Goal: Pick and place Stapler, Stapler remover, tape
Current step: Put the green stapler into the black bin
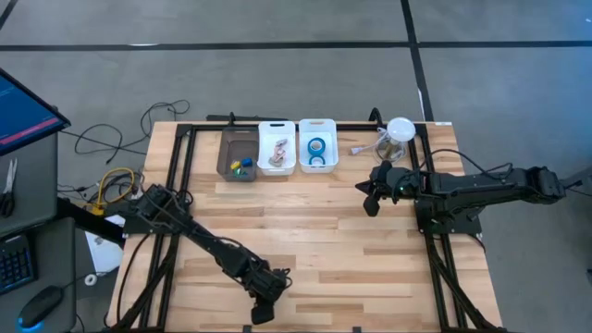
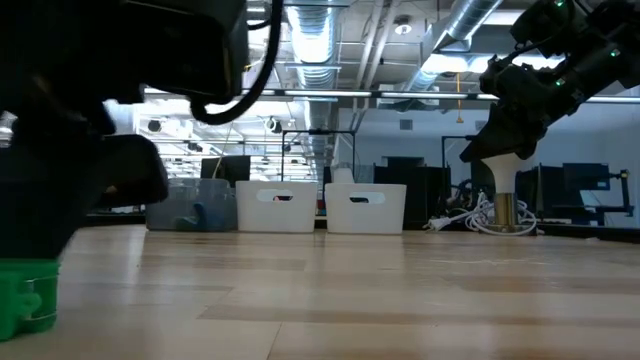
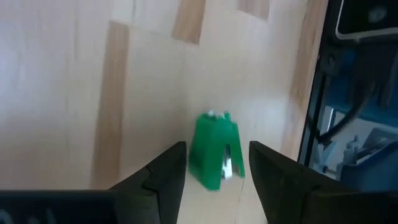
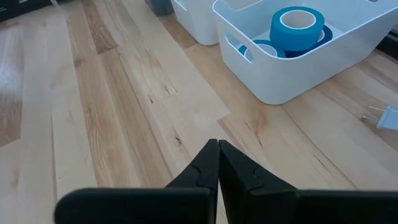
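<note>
A small green stapler [image 3: 214,149] stands on the wood close to the table's near edge and shows at the left of the low view [image 2: 25,295]. My left gripper [image 3: 216,163] is open above it, pointing down, one finger on each side of the stapler. In the high view my left gripper [image 1: 264,303] hides it. Blue tape rolls [image 4: 297,28] lie in the right-hand white bin [image 1: 316,148] at the far edge. My right gripper [image 4: 217,155] is shut and hovers over bare wood [image 1: 370,199], nearer than that bin.
A grey bin [image 1: 238,154] with small coloured blocks and a middle white bin [image 1: 277,148] stand left of the tape bin. A white round stand [image 1: 400,131] and a cable with plug [image 4: 385,117] sit at the far right corner. Black frame rails [image 1: 176,166] run along the table's sides.
</note>
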You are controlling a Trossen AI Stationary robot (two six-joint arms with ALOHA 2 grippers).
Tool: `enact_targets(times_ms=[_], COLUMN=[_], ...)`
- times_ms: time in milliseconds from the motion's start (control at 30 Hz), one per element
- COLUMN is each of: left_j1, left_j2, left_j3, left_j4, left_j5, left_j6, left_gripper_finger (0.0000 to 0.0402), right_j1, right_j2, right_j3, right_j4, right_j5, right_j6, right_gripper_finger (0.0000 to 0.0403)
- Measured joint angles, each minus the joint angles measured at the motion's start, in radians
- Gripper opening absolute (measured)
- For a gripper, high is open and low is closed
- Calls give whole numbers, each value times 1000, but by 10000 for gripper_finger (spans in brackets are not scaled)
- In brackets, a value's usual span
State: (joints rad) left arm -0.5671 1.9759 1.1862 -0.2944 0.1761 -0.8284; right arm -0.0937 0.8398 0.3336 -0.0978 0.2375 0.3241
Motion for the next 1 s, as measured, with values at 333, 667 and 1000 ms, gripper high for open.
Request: enact_targets(times_ms=[333, 667, 1000], left_j1=[26, 24, 24], left_j2=[-2, -2, -2], left_j3=[0, 0, 0], left_j4=[12, 11, 13], left_j5=[-4, -2, 5], left_j6=[-19, -23, -23], left_gripper_finger=[168, 162, 79], right_j1=[0, 0, 0], right_j2=[0, 0, 0], right_j3=[0, 0, 0], right_j4=[-3, -17, -16], right_j5=[0, 0, 21], right_j6=[0, -1, -2], right_gripper_finger=[1, 1, 1])
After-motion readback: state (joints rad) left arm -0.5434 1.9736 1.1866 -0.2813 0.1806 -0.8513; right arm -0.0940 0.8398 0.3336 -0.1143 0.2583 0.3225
